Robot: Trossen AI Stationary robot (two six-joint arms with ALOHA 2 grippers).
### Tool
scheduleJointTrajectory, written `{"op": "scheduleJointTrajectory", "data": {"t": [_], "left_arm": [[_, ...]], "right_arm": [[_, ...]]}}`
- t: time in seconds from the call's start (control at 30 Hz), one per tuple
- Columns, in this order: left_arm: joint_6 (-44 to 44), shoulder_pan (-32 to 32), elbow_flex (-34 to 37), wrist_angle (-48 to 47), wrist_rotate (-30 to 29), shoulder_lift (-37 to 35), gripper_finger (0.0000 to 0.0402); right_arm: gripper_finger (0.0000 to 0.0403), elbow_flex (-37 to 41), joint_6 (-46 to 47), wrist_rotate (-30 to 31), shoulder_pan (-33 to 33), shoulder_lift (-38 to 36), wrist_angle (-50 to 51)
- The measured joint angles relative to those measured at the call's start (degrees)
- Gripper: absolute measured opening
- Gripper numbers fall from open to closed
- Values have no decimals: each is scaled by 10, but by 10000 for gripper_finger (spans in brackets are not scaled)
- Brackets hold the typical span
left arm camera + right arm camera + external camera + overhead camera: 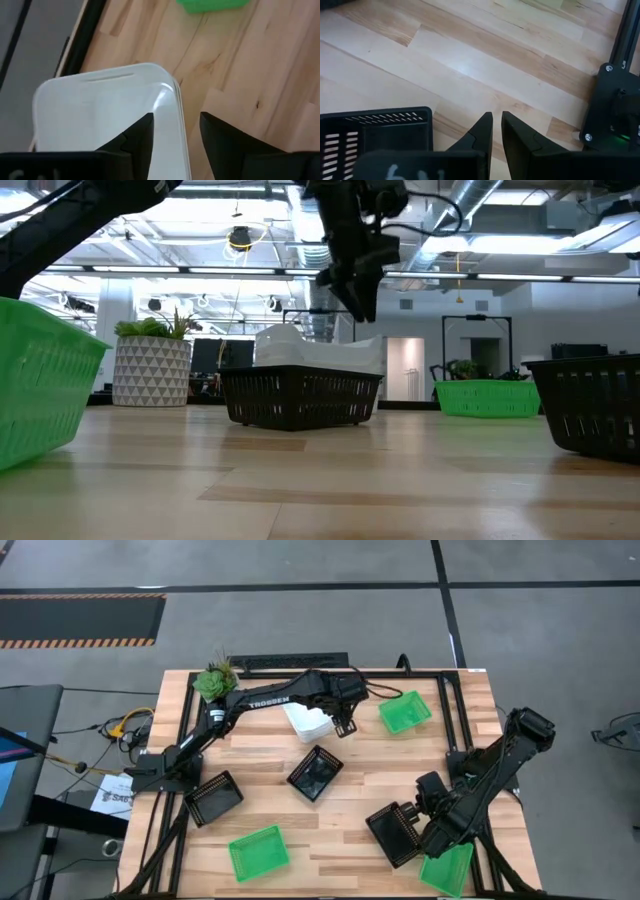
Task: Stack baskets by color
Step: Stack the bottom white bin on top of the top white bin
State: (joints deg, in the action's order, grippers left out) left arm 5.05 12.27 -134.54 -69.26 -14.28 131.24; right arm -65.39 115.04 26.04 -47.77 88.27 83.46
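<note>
White baskets [308,722] lie nested on the table's far middle; the low view shows them [320,348] behind a black basket [300,395]. My left gripper [346,727] hangs open just above their right end, touching nothing. In its wrist view the white rim [176,100] runs below the gap between the fingers [175,117]. My right gripper [496,116] is shut and empty over bare wood at the near right, beside a black basket [375,130]. Green baskets sit at the far right [405,712], near middle [258,852] and near right [447,870].
Black baskets rest at the middle [315,773], the left [213,798] and the near right [393,832]. A potted plant [215,680] stands at the far left corner. Bare wood lies between the middle black basket and the far green one.
</note>
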Motion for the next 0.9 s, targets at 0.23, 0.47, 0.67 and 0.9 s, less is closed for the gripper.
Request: {"op": "scheduleJointTrajectory", "data": {"t": [0.23, 0.47, 0.67, 0.9], "left_arm": [[-35, 0, 0, -2, 4, -33, 149], [-38, -21, 0, 52, 91, -54, 149], [-63, -64, 56, 114, 83, -45, 114], [-38, -52, 173, 185, 22, -37, 27]], "right_arm": [[63, 0, 0, 0, 0, 0, -3], [63, 0, 0, 0, 0, 0, -4], [63, 0, 0, 0, 0, 0, -8], [63, 0, -2, -1, -2, 0, -16]]}}
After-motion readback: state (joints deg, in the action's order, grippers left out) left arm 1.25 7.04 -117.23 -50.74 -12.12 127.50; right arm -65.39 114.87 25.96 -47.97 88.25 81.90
